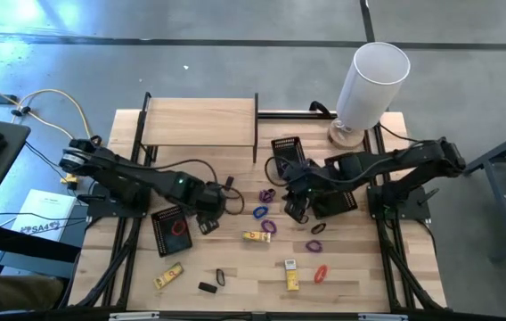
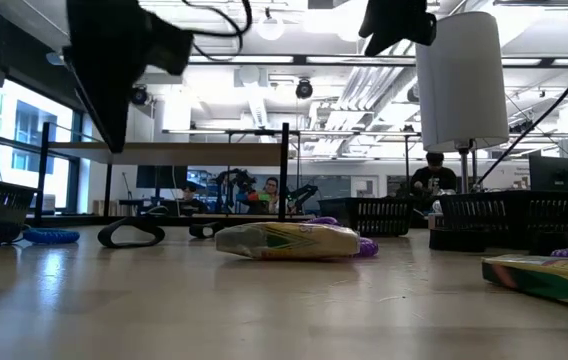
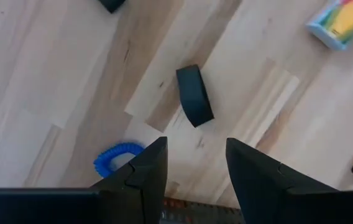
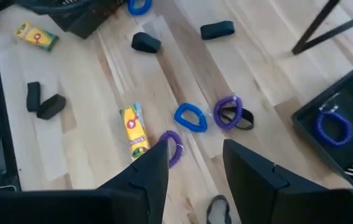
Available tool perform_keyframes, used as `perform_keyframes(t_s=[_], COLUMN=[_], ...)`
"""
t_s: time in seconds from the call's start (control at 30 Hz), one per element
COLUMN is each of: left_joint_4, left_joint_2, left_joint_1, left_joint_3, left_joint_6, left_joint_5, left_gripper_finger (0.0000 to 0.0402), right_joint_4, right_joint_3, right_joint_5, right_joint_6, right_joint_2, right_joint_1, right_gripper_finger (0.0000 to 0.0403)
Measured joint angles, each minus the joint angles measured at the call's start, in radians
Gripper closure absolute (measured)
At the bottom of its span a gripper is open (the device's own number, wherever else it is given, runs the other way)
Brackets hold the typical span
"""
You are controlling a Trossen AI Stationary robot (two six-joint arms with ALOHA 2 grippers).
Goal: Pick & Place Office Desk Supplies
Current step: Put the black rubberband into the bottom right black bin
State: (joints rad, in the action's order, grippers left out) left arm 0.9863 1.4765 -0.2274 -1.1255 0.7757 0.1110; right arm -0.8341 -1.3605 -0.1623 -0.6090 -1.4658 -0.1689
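Note:
Office desk supplies lie scattered on the wooden table: yellow packets (image 1: 256,236) (image 1: 292,275) (image 1: 168,276), a blue loop (image 1: 260,212), purple loops (image 1: 268,227) (image 1: 314,245), a red loop (image 1: 321,273) and a black block (image 1: 207,287). My left gripper (image 3: 195,168) hangs open, pointing down above a black block (image 3: 195,96), with a blue coil loop (image 3: 117,158) beside it. It sits left of centre (image 1: 208,218). My right gripper (image 4: 195,165) is open above the blue loop (image 4: 191,117), a purple loop (image 4: 173,146) and a yellow packet (image 4: 134,130). It sits right of centre (image 1: 296,207). Neither holds anything.
A black mesh tray (image 1: 159,234) with a red loop stands by the left arm. A second tray (image 1: 287,147), holding a blue coil, is at the far middle. A third (image 4: 344,124) is under the right arm. A tall white cylinder (image 1: 373,80) and a wooden shelf (image 1: 199,120) stand at the far edge.

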Motion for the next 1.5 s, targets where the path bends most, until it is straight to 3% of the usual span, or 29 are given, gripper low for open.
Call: perform_keyframes(t_s=[0.17,0.3,0.43,0.53,0.9,1.3,1.5], left_joint_4=[-0.007,-0.012,-0.022,-0.031,-0.125,-0.163,-0.124], left_joint_2=[0.018,0.038,0.076,0.112,0.255,0.292,0.292], left_joint_1=[0.052,0.079,0.084,0.073,0.038,0.043,0.041], left_joint_3=[0.000,0.000,0.000,0.000,0.000,0.007,0.007], left_joint_6=[-0.033,-0.049,0.059,0.066,0.067,0.061,0.082], left_joint_5=[-0.001,-0.013,-0.005,-0.021,-0.064,-0.046,-0.042], left_gripper_finger=[0.0239,0.0203,0.0162,0.0153,0.0152,0.0154,0.0206], right_joint_4=[0.000,0.001,-0.003,-0.005,-0.004,0.002,0.004], right_joint_3=[0.000,0.000,0.000,0.000,0.000,0.000,0.000], right_joint_5=[-0.001,-0.016,-0.026,-0.026,-0.022,-0.022,-0.022], right_joint_6=[-0.027,-0.048,-0.052,-0.052,-0.050,-0.052,-0.044], right_joint_2=[0.000,0.000,0.000,0.000,0.000,0.000,0.000], right_joint_1=[-0.008,-0.008,-0.008,-0.008,-0.025,-0.082,-0.108], right_gripper_finger=[0.0261,0.0261,0.0261,0.0261,0.0261,0.0261,0.0261])
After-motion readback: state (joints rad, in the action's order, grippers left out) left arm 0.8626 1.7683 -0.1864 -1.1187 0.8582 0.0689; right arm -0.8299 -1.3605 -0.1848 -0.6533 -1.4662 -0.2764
